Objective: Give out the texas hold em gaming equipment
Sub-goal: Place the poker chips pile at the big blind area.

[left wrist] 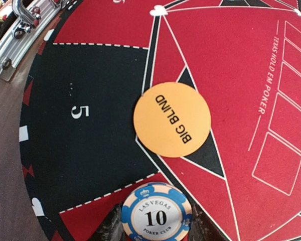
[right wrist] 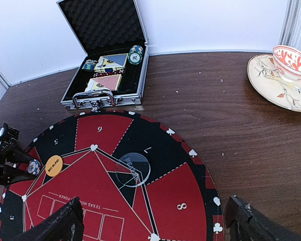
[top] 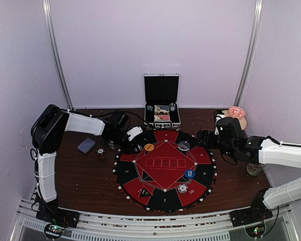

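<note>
My left gripper (left wrist: pixel 155 221) is shut on a blue-and-white "10" poker chip (left wrist: pixel 156 213), low over the round red-and-black poker mat (top: pixel 140 188) near seat 5. The orange "BIG BLIND" disc (left wrist: pixel 172 118) lies just ahead of it on the mat. In the top view the left gripper (top: pixel 132 143) is at the mat's far left edge. My right gripper (right wrist: pixel 153 226) is open and empty above seat 8, with the clear dealer disc (right wrist: pixel 133 169) in front of it. A blue disc (top: pixel 189 173) and another chip (top: pixel 182 189) lie on the mat's near right.
An open metal case (right wrist: pixel 103 98) with cards and chips stands behind the mat. A grey-blue card deck (top: pixel 86 145) and a few chips (top: pixel 100 151) lie on the table at left. A saucer (right wrist: pixel 271 85) with a red-white cup (right wrist: pixel 292 60) sits at back right.
</note>
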Controlling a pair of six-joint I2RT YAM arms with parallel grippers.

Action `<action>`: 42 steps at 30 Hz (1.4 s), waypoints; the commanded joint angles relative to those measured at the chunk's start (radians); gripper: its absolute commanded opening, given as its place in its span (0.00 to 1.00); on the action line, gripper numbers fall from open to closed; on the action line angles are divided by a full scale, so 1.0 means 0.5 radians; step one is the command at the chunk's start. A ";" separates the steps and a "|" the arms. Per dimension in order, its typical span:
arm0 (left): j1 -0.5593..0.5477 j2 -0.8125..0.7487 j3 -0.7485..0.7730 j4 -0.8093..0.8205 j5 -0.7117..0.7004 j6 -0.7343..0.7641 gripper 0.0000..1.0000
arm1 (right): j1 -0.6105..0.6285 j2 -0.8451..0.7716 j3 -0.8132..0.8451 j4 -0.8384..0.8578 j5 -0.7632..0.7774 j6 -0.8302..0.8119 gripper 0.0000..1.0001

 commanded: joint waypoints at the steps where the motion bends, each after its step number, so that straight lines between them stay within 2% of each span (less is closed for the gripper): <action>1: -0.010 0.032 0.049 0.072 -0.001 -0.018 0.28 | -0.012 -0.002 -0.019 0.028 0.004 -0.025 0.99; 6: -0.014 0.046 0.056 0.070 0.026 -0.016 0.29 | -0.012 0.004 -0.020 0.027 0.005 -0.029 0.99; 9: -0.017 0.048 0.059 0.050 0.039 -0.009 0.34 | -0.012 0.002 -0.021 0.024 0.004 -0.028 0.99; 10: -0.017 0.048 0.062 0.041 0.038 -0.006 0.38 | -0.012 0.002 -0.018 0.025 0.005 -0.029 0.99; 14: -0.017 0.025 0.052 0.026 0.011 -0.004 0.65 | -0.012 -0.001 -0.020 0.025 0.004 -0.028 0.99; 18: -0.016 -0.040 0.026 0.017 -0.013 -0.006 0.77 | -0.012 -0.004 -0.019 0.025 0.000 -0.027 0.99; 25: 0.045 -0.336 -0.078 0.011 -0.080 0.012 0.87 | -0.012 -0.010 -0.019 0.026 -0.005 -0.028 0.99; 30: 0.166 -0.430 -0.132 -0.071 -0.078 0.051 0.90 | -0.012 -0.013 -0.020 0.025 -0.011 -0.030 0.99; 37: 0.373 -0.449 -0.159 -0.192 0.000 0.113 0.91 | -0.012 0.003 -0.019 0.031 -0.015 -0.028 0.99; 42: 0.436 -0.426 -0.166 -0.205 -0.019 0.132 0.89 | -0.011 0.002 -0.019 0.029 -0.012 -0.030 0.99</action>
